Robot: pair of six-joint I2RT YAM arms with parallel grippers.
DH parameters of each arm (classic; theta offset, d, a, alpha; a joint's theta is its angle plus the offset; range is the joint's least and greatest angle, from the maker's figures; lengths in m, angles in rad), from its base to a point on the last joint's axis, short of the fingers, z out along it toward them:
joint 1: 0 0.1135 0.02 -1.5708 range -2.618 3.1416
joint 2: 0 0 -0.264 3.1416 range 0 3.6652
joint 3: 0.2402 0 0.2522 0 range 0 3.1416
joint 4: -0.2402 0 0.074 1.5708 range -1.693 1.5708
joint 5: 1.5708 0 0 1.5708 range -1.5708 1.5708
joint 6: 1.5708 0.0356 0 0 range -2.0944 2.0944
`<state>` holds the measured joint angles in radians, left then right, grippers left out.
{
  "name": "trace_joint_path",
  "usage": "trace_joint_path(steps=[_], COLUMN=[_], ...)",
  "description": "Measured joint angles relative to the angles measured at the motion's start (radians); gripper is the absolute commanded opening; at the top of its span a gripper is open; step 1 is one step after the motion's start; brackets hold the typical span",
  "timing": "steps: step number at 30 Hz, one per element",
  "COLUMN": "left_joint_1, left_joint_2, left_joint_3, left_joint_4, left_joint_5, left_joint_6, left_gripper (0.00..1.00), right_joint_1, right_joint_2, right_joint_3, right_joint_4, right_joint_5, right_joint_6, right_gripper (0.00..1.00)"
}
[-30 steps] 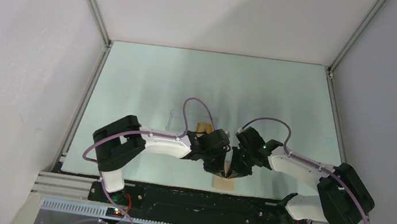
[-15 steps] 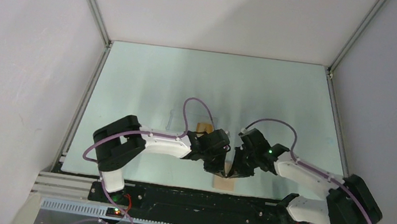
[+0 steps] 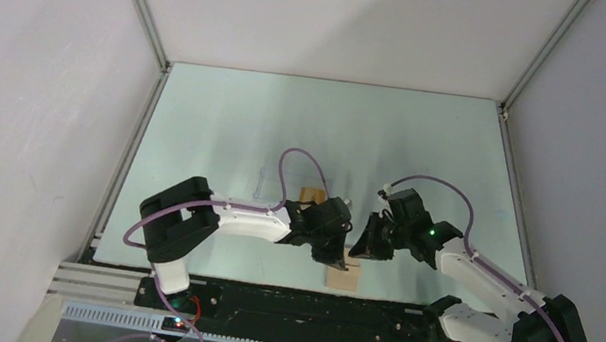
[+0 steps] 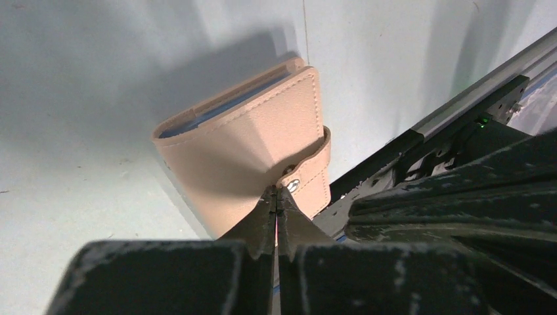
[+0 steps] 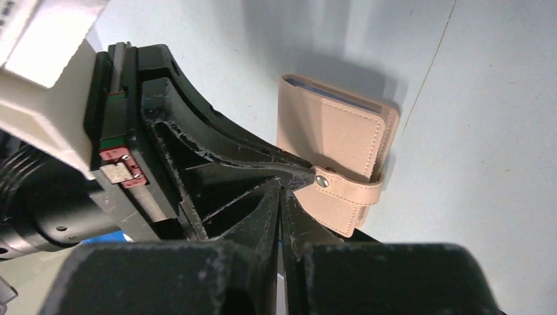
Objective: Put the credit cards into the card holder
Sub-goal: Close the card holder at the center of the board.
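Note:
The tan card holder (image 3: 343,276) lies folded shut near the table's front edge, its snap tab (image 4: 309,177) wrapped over the cover. It also shows in the right wrist view (image 5: 341,128). My left gripper (image 3: 339,262) is shut and empty, its tips (image 4: 276,192) touching the cover beside the snap button. My right gripper (image 3: 354,249) is shut and empty, its tips (image 5: 281,189) just left of the tab, raised a little clear of the left gripper's fingers (image 5: 217,164). An orange-yellow credit card (image 3: 309,194) peeks out behind the left wrist, partly hidden.
A clear plastic box (image 3: 270,183) lies on the table behind the left arm, by the card. The black rail along the table's front edge (image 4: 460,98) runs right next to the card holder. Both arms crowd the front centre.
My right arm has swung to the right and its gripper has drawn back a little from the card holder. The left gripper and the card holder have stayed put.

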<state>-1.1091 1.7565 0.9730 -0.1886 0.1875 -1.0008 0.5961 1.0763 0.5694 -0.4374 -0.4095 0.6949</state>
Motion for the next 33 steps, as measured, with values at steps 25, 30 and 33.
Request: trace_joint_path(steps=[25, 30, 33], left_joint_1=[-0.001, -0.001, -0.001], left_joint_2=[-0.020, -0.020, -0.020], left_joint_3=[0.000, -0.005, -0.005], left_joint_4=[0.038, 0.038, 0.038], left_joint_5=[-0.010, -0.010, -0.010], left_joint_6=[-0.001, -0.001, -0.001], left_gripper=[0.00, 0.00, 0.00], right_joint_1=[0.040, 0.064, 0.070], right_joint_2=[0.041, 0.079, 0.088], right_joint_3=[-0.034, -0.051, -0.058], right_joint_4=[0.002, 0.010, 0.010], right_joint_5=[0.001, 0.011, 0.021], right_joint_6=[-0.018, -0.018, -0.019], right_gripper=[0.00, 0.00, 0.00])
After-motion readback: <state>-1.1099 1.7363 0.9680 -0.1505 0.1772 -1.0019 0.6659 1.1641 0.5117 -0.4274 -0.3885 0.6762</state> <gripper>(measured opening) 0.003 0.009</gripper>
